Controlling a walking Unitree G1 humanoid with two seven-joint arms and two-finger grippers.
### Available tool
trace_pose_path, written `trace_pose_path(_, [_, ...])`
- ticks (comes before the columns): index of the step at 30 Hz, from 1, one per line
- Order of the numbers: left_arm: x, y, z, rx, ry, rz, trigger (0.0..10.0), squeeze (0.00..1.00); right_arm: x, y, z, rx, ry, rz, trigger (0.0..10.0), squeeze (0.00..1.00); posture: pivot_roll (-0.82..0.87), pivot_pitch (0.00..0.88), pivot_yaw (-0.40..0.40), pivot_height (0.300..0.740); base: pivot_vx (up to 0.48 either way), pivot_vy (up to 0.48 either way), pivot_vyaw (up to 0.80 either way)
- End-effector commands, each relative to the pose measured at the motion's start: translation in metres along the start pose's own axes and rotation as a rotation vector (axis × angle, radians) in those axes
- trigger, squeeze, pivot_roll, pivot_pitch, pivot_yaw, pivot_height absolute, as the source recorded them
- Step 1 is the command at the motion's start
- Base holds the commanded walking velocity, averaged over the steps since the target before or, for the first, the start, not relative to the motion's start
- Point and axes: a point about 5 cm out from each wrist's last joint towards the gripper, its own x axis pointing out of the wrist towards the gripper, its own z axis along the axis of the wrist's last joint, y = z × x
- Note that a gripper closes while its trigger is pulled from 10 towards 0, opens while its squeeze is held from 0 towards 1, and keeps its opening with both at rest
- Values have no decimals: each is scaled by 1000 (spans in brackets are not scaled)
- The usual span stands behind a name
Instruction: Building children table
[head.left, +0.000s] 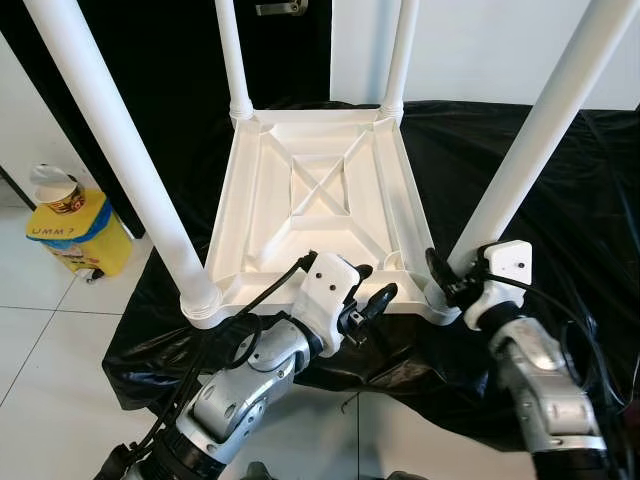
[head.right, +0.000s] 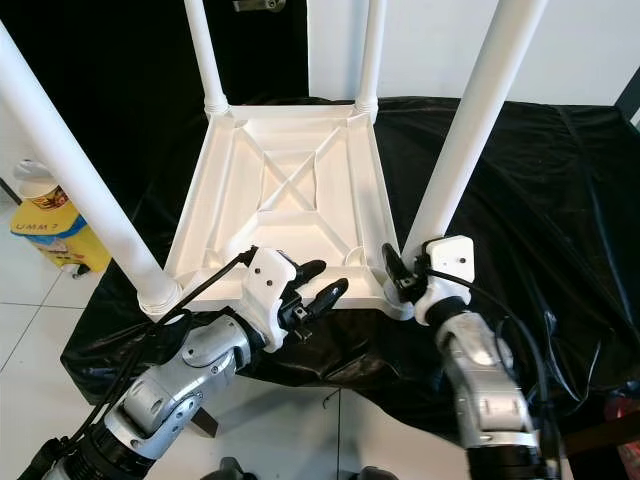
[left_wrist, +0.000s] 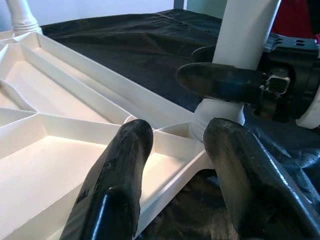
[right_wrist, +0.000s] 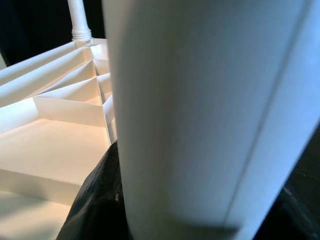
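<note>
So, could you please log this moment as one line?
stage: leg fitting | right gripper: shut on near-right leg base | left gripper: open by tabletop edge

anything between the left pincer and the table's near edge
Nothing visible does. The left pincer hovers open just over the near rim of the upturned white tabletop, with only air between them. The right pincer is already clamped round the base of the near right leg.
</note>
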Motion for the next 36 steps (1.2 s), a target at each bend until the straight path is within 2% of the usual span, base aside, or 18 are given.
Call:
trace_pose_path(1, [1,-10,-1,5,14,-188,10000,0,-6,0,-25,36,131,-69,10000,0,29,78,4,740,0,0,0])
trace_pose_path(2, [1,-10,-1,6,14,-191,10000,0,-6,2,-25,64,133,-110,10000,0,29,77,5,740,0,0,0])
trace_pose_path(4, [1,-10,-1,6,14,-191,10000,0,-6,2,-25,64,133,-110,10000,0,29,77,5,740,0,0,0])
trace_pose_path(5, [1,-10,-1,8,15,-194,10000,0,-6,10,-26,103,137,-173,10000,0,30,72,3,740,0,0,0])
trace_pose_path(9, [2,-10,-1,5,16,-198,10000,0,-6,22,-26,132,144,-184,10000,0,32,67,4,740,0,0,0])
trace_pose_path(18, [2,-9,-1,3,18,-199,10000,0,-7,23,-23,129,136,-185,10000,0,32,60,3,740,0,0,0])
trace_pose_path(19, [2,-9,-1,2,17,-200,10000,0,-6,23,-23,123,136,-176,10000,141,31,59,3,740,0,0,0])
trace_pose_path(23, [2,-9,-1,1,17,-200,10000,0,-5,24,-22,123,134,-164,10000,141,32,59,3,740,0,0,0])
trace_pose_path(24, [2,-9,-1,-1,16,-200,10000,0,-5,25,-21,123,130,-150,10000,1000,32,58,2,740,0,0,0])
trace_pose_path(29, [2,-10,-1,-4,17,-201,10000,0,-8,25,-17,126,107,-87,10000,1000,36,57,1,740,0,0,0])
trace_pose_path(30, [2,-10,-1,-5,19,-201,10000,0,-11,21,-15,113,96,-44,10000,1000,38,58,0,740,0,0,0])
trace_pose_path(32, [2,-10,-1,-5,19,-201,10000,0,-11,21,-15,113,96,-44,10000,1000,38,58,0,740,0,0,0])
trace_pose_path(33, [2,-10,-1,-5,19,-201,10000,0,-16,14,-12,90,82,-4,10000,1000,38,59,-2,740,0,0,0])
trace_pose_path(34, [2,-10,-1,-5,19,-201,10000,0,-16,14,-12,90,82,-4,10000,1000,38,59,-2,740,0,0,0])
trace_pose_path(35, [2,-10,-1,-5,20,-200,10000,0,-22,3,-9,63,76,57,10000,1000,30,64,3,740,0,0,0])
trace_pose_path(36, [2,-10,-1,-5,20,-200,10000,0,-22,3,-9,63,76,57,10000,1000,30,64,3,740,0,0,0])
